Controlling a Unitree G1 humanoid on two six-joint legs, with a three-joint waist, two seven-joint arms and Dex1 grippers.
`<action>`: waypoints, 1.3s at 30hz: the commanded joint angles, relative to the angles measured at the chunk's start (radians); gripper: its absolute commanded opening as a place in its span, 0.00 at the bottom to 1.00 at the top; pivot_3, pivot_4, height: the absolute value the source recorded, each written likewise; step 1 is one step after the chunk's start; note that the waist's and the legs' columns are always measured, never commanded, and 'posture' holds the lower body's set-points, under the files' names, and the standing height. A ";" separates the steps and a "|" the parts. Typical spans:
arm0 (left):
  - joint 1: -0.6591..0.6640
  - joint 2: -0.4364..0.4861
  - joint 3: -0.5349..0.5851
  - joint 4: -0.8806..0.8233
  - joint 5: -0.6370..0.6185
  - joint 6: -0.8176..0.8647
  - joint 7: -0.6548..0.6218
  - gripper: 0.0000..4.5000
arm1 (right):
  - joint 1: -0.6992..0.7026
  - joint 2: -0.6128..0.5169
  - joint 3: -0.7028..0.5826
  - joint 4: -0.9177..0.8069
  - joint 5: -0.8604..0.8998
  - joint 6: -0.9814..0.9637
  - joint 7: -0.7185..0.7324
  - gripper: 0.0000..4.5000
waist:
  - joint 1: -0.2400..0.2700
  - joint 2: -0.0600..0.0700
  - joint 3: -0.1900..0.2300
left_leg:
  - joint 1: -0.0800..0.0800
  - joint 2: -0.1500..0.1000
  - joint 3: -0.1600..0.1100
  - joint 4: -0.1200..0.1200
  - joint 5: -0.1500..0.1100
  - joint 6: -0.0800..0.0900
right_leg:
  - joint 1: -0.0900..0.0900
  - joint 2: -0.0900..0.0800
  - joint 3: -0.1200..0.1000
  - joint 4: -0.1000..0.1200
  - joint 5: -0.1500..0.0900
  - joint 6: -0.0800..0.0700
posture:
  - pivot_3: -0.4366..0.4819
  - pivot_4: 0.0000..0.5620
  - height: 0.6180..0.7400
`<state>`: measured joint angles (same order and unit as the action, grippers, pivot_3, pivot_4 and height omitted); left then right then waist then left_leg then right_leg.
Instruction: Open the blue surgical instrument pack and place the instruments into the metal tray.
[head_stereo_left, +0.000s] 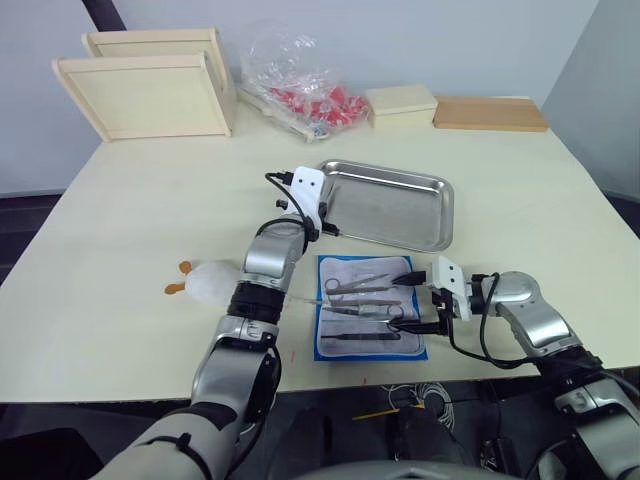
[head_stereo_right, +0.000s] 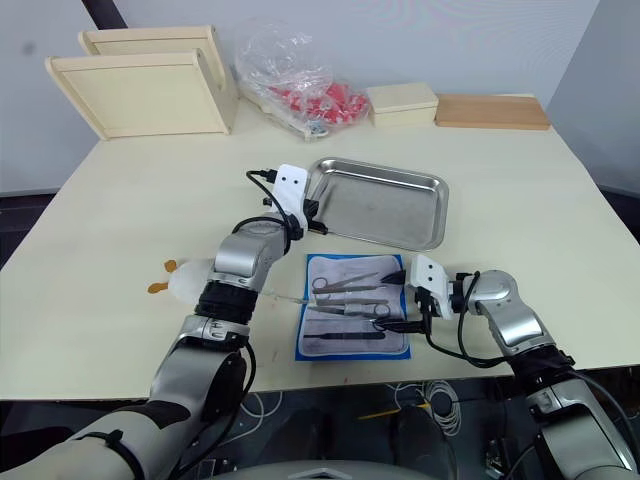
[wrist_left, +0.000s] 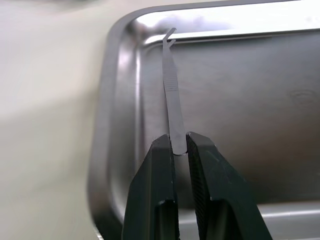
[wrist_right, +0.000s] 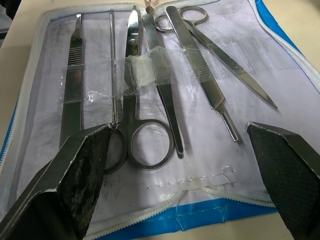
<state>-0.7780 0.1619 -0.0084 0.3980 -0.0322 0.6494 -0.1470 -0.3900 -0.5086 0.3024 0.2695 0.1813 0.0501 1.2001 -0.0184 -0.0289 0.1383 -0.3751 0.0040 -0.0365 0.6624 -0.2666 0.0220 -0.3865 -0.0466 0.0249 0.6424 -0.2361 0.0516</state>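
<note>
The blue surgical instrument pack (head_stereo_left: 340, 270) lies unfolded near the table's front edge, its whitish panel edged in blue (wrist_right: 220, 217). Several instruments (head_stereo_left: 362, 288) rest on it, among them scissors (wrist_right: 150, 145) and flat-handled tools (wrist_right: 72, 75). Behind the pack sits the metal tray (head_stereo_left: 390, 205), bare inside. My left gripper (head_stereo_left: 325, 229) hovers at the tray's near left corner, shut on one thin metal instrument (wrist_left: 170, 85) whose tip points over the tray floor (wrist_left: 250, 110). My right gripper (head_stereo_left: 418, 300) is open at the pack's right edge, with its fingers (wrist_right: 75, 170) spread over the ring handles.
Two pale wooden trays (head_stereo_left: 150, 95) lean at the back left. A clear bag of red items (head_stereo_left: 300, 85), a cream box (head_stereo_left: 400, 103) and a wooden board (head_stereo_left: 490, 113) line the back edge. A white and orange object (head_stereo_left: 210, 283) lies beside my left forearm.
</note>
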 joint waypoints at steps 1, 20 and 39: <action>-0.012 0.008 -0.003 -0.017 0.017 -0.027 0.011 0.27 | 0.063 -0.003 0.072 0.091 -0.100 0.047 -0.032 1.00 | 0.000 0.000 0.000 | 0.000 0.000 0.000 0.000 0.000 0.000 | 0.000 0.000 0.000 0.000 0.000 0.000 | 0.48 0.27 1.00; 0.092 0.067 -0.048 -0.235 -0.055 -0.164 -0.235 0.49 | 0.055 0.002 0.071 0.099 -0.098 0.045 -0.028 1.00 | -0.002 0.000 0.000 | 0.001 0.001 0.001 -0.003 0.000 -0.001 | 0.000 0.000 0.001 0.000 0.000 0.000 | 0.48 0.27 1.00; 0.389 0.465 0.028 -0.558 -0.366 -0.220 -0.880 0.49 | 0.084 0.003 0.063 0.072 -0.093 0.046 -0.046 1.00 | -0.006 0.002 0.002 | 0.014 0.004 0.003 -0.014 0.000 0.000 | 0.007 -0.001 0.001 -0.002 -0.005 -0.008 | 0.48 0.27 1.00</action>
<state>-0.3842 0.6152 -0.0040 -0.1132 -0.3522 0.4419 -0.9763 -0.3690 -0.4939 0.2994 0.2543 0.1804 0.0499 1.1773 -0.0247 -0.0268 0.1402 -0.3616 0.0077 -0.0342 0.6487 -0.2666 0.0216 -0.3797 -0.0475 0.0260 0.6400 -0.2416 0.0430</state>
